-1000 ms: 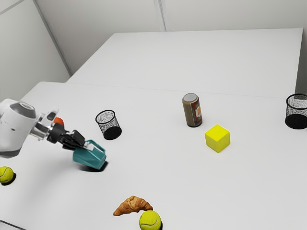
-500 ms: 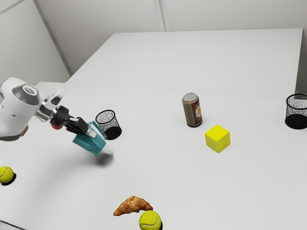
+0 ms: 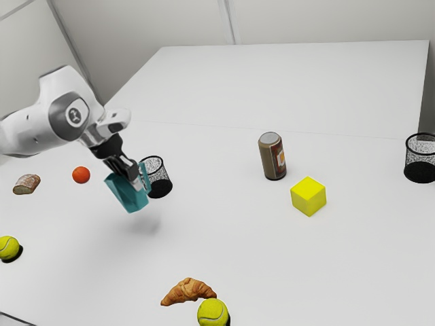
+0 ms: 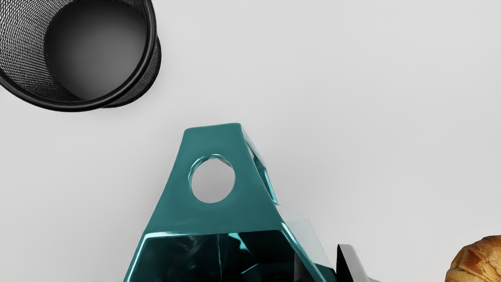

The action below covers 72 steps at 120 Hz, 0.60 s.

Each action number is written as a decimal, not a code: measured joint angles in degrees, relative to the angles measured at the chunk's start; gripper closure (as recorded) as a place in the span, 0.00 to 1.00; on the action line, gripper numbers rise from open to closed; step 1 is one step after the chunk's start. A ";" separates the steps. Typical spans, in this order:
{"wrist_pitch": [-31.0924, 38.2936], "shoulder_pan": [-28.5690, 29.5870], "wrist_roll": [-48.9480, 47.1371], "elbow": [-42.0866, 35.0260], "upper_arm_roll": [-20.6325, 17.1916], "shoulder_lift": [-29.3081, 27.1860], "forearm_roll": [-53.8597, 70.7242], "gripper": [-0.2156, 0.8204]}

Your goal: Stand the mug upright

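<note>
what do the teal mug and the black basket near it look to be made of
The mug looks like glazed ceramic or hard plastic, glossy, with bright glints along its rim. The basket is probably metal: fine see-through mesh, smooth dark rim.

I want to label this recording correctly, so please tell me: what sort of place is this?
Probably a robot testing space: there is a robot arm, a plain pale wall and a white table scattered with unrelated objects.
</note>
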 joint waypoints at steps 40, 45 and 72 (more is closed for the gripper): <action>10.88 -1.29 -12.89 -6.23 -2.63 -1.56 8.34 0.92; 12.41 -1.36 -14.16 -7.13 -2.77 -1.55 8.96 0.92; 18.67 -1.72 -20.00 -11.18 -2.89 -1.42 11.24 0.92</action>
